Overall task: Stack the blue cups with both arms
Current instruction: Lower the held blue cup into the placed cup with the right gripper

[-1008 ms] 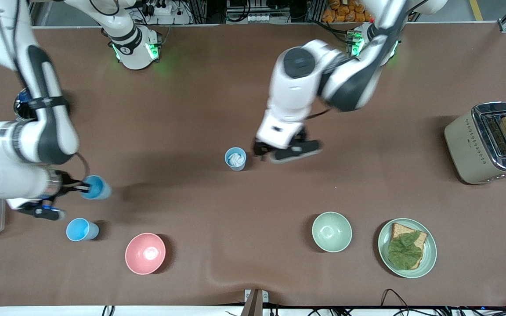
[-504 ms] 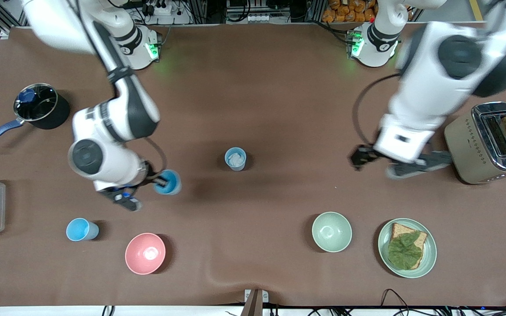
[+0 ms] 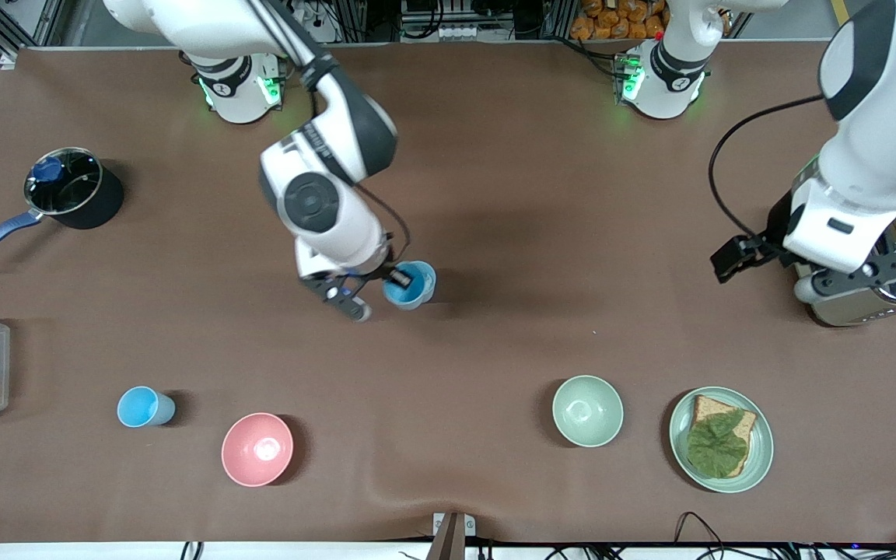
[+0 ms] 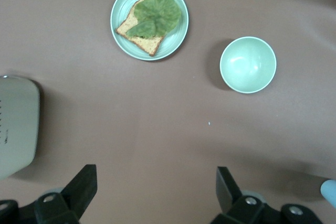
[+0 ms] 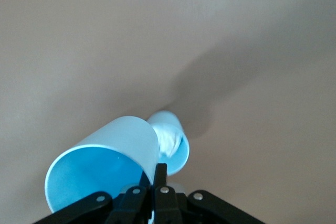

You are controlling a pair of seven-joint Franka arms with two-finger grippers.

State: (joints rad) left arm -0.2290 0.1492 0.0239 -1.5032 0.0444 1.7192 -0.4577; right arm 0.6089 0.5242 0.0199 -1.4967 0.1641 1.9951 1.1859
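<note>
Gripping a bright-blue plastic tumbler (image 3: 404,283) by its rim, right claw (image 3: 395,276) over the paler-blue tumbler (image 5: 172,142) (mid-worktop), left claw (image 3: 763,257) spread wide beside the metal toaster (image 3: 845,299), waiting.

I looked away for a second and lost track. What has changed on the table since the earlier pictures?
The right gripper, shut on a blue cup, carried it from the right arm's end of the table to over the paler cup at mid-table. The left gripper, open and empty, swung away from that cup to the toaster. The third blue cup, both bowls and the plate stayed put.
</note>
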